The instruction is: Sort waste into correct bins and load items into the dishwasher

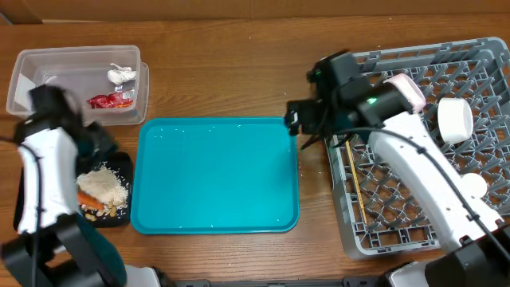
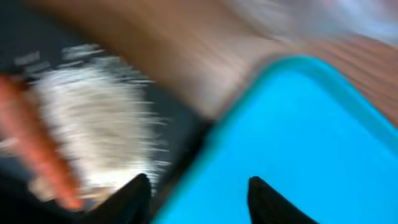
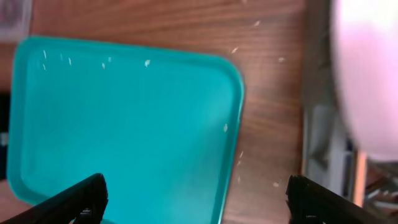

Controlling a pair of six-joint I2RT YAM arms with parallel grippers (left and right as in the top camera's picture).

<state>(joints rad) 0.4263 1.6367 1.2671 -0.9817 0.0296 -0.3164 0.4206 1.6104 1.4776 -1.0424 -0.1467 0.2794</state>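
The clear tub (image 1: 32,72) at the back left holds the red wrapper (image 1: 110,100) and white paper (image 1: 121,75). The black tray (image 1: 123,166) holds rice (image 1: 103,185) and a carrot (image 1: 89,200); both show blurred in the left wrist view, rice (image 2: 93,118) and carrot (image 2: 37,149). My left gripper (image 1: 102,147) (image 2: 199,193) is open and empty over the black tray's edge beside the teal tray. My right gripper (image 1: 293,121) (image 3: 199,196) is open and empty over the teal tray's right edge. The grey dish rack (image 1: 398,215) holds white dishes (image 1: 455,119) and chopsticks (image 1: 355,187).
The large teal tray (image 1: 215,175) (image 2: 311,137) (image 3: 124,124) lies between the black tray and the rack, with a few rice grains on it. Loose grains lie on the wooden table (image 3: 267,81) by the rack's edge. A pinkish-white dish (image 3: 367,74) is close beside the right wrist.
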